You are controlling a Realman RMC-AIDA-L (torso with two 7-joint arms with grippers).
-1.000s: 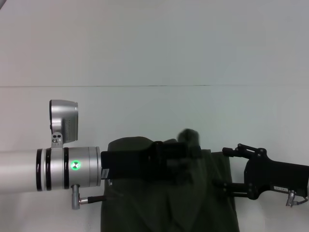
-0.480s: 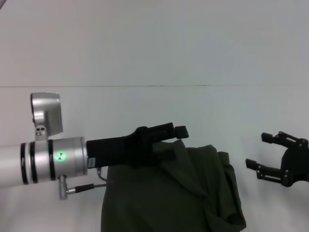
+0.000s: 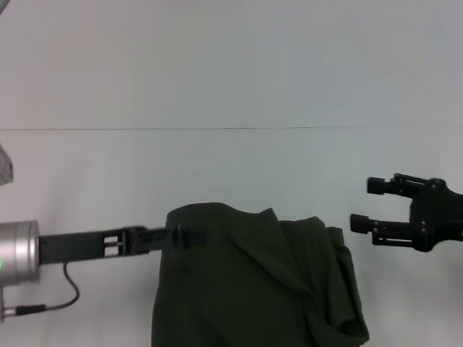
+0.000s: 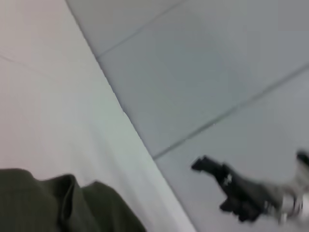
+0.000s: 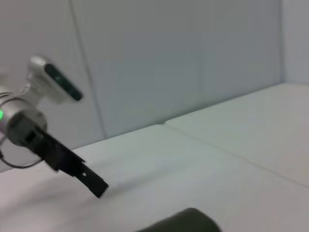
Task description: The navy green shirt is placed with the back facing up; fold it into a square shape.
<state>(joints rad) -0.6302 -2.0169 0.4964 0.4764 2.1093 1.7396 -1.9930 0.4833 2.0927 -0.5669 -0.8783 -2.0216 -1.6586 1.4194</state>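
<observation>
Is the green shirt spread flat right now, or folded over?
Folded over but untidy: the navy green shirt lies bunched, layers overlapping, with a rumpled ridge along its right side. Its lower part is out of frame, so squareness cannot be judged.

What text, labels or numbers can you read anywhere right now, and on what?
None readable.
Navy green shirt: plain fabric showing, no lettering visible.
Left gripper and right gripper: no legible markings.
Table: bare, unmarked.

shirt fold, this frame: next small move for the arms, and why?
Probably bring the open right gripper back down to the navy green shirt at its rumpled right edge and flatten it. The shirt lies bunched, not square; the right gripper hovers clear of it, and the left gripper sits at the top left edge.
</observation>
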